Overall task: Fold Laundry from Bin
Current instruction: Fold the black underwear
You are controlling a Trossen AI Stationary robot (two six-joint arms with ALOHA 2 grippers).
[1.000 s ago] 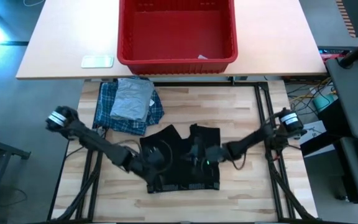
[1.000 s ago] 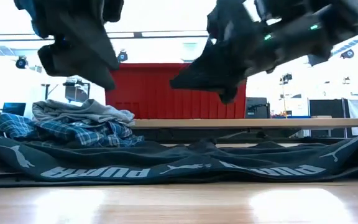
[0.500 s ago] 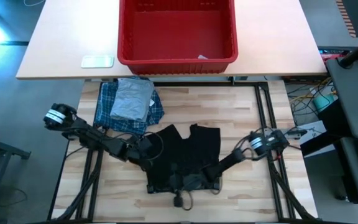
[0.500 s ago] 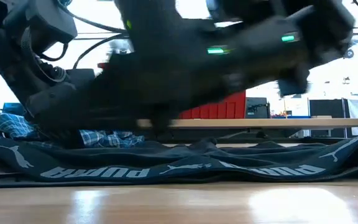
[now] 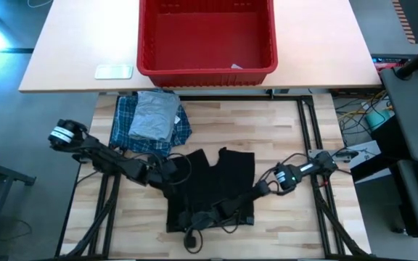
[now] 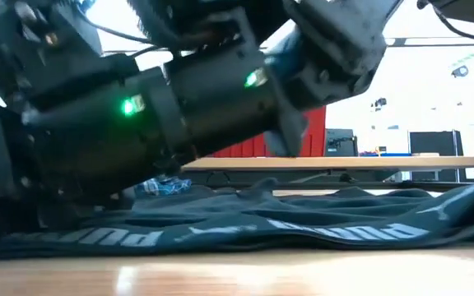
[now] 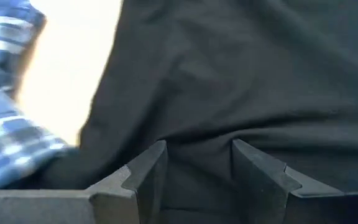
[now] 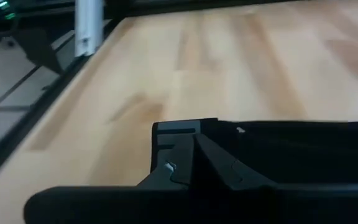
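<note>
A small black garment with a lettered waistband lies spread on the wooden table. My left gripper is open at its left edge, fingers apart over the black cloth. My right arm lies along the garment's near edge. My right gripper is shut by the near left corner, with black cloth beside its fingers. A grey T-shirt lies folded on a plaid shirt at the far left. The red bin stands on the table behind. My left gripper slants down from the table's left onto the garment near its left edge. Both open fingertips meet the cloth, which lies on the table and shows between them. My right gripper has its shut fingers against the garment's near edge by the left corner, about level. Whether any cloth is pinched, I cannot tell.
A flat white object lies left of the bin, and a scrap of paper lies in the bin's near right corner. Bare wood shows right of the garment. Metal frame rails run along the table's sides.
My right gripper has swept from above the garment's middle down to its near edge and toward the table's left. My left gripper has sunk to the garment's left edge. The garment's near left corner has shifted a little toward the left and near edges.
</note>
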